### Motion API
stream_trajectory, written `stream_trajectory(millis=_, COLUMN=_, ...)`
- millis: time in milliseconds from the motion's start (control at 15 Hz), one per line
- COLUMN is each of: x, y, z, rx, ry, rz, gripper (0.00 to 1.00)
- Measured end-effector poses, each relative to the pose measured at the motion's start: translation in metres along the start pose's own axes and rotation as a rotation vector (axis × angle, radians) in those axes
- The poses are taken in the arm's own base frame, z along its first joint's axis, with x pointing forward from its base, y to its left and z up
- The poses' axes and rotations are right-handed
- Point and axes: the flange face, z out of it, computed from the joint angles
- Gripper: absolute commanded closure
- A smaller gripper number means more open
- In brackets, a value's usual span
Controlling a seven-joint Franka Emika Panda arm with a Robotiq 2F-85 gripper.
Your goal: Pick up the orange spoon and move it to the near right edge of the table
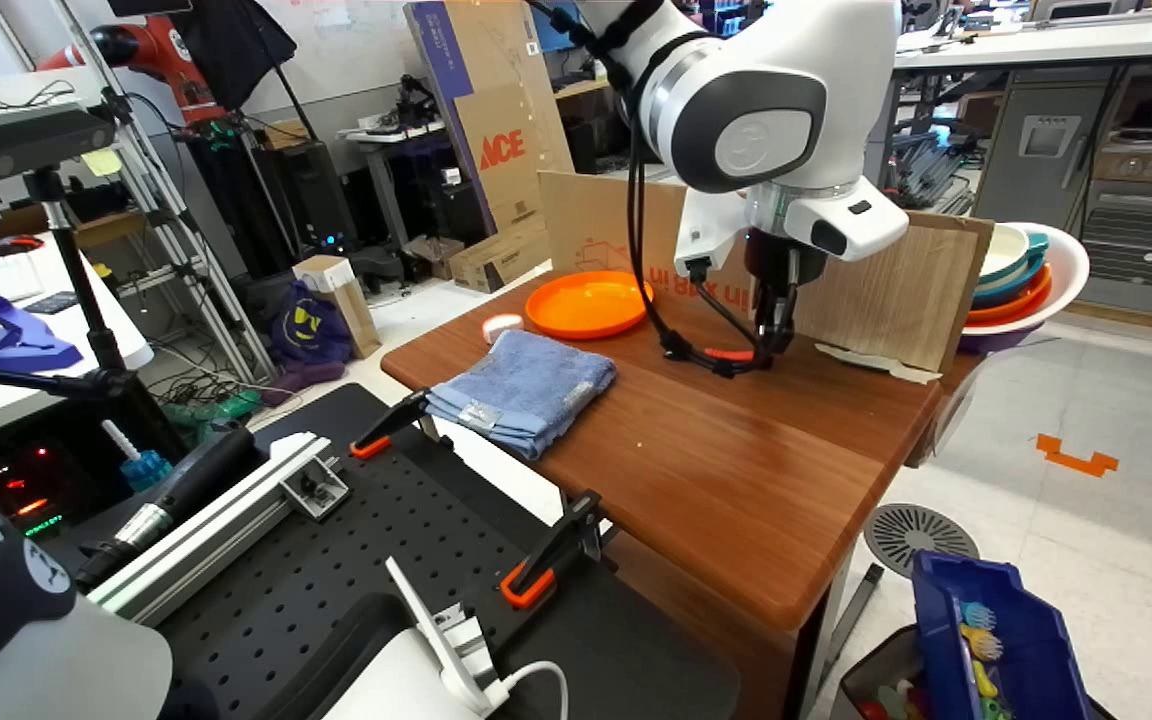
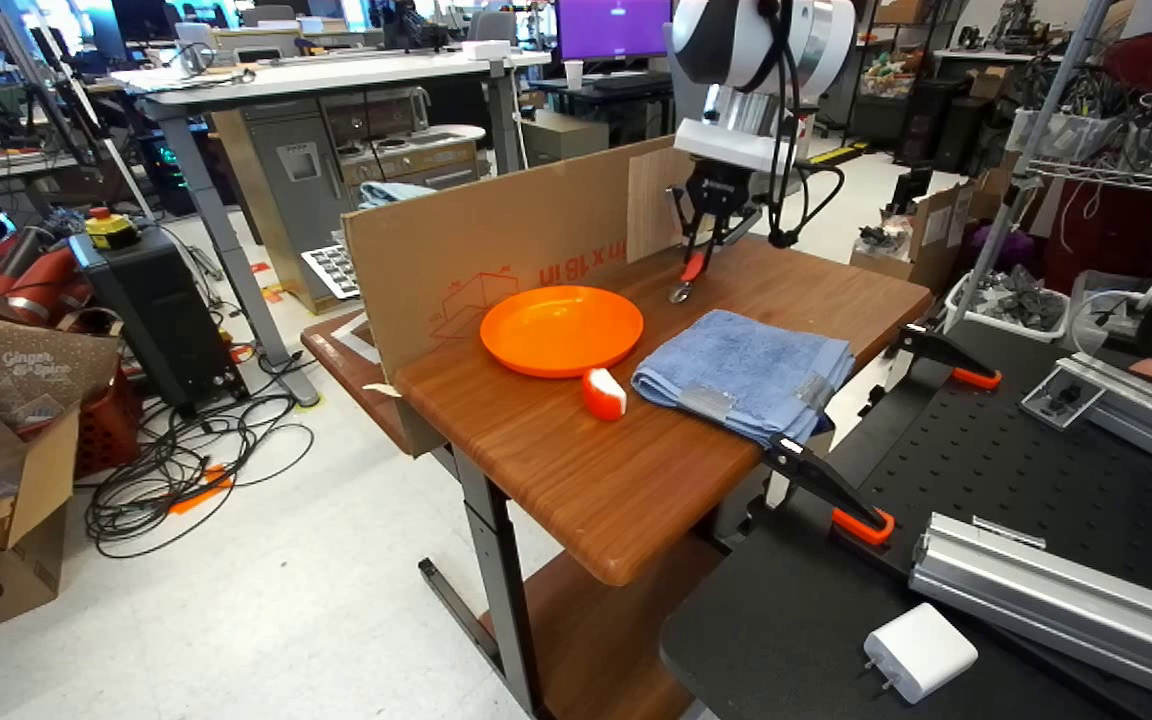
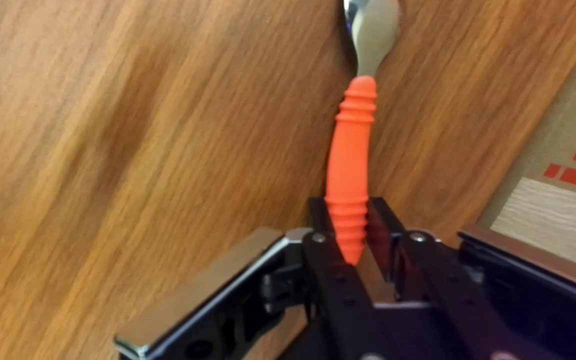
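Observation:
The orange spoon (image 3: 349,160) has a ridged orange handle and a metal bowl. My gripper (image 3: 347,212) is shut on the end of its handle, with a finger on each side. The bowl points away from the gripper, toward the top of the wrist view. In both exterior views the spoon (image 1: 729,355) (image 2: 693,267) shows at the fingertips, low over the far part of the reddish-brown table (image 1: 716,480) (image 2: 536,470), near the cardboard. In an exterior view the gripper (image 2: 698,258) points down. I cannot tell whether the bowl touches the table.
An orange plate (image 1: 588,305), a small red-and-white object (image 2: 604,395) and a folded blue cloth (image 1: 526,390) lie on the table. A cardboard wall (image 2: 496,250) stands along one side. Orange-and-black clamps (image 1: 561,550) hold the edge beside the black perforated board (image 1: 376,540).

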Motion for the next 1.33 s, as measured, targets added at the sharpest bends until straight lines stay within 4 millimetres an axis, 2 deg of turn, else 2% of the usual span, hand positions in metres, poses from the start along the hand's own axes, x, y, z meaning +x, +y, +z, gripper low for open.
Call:
stream_trajectory(millis=333, x=-0.001, y=-0.004, z=-0.006, rx=0.008, ry=0.003, rz=-0.008, gripper=0.94)
stream_trajectory(millis=667, x=-0.014, y=-0.002, z=-0.034, rx=0.024, ry=0.006, rz=-0.081, gripper=0.94)
stream_trajectory(millis=1000, x=-0.029, y=0.032, z=-0.054, rx=0.004, ry=-0.015, rz=-0.178, gripper=0.94)
stream_trajectory(millis=1333, x=-0.025, y=0.071, z=-0.079, rx=-0.006, ry=-0.028, rz=-0.265, gripper=0.94)
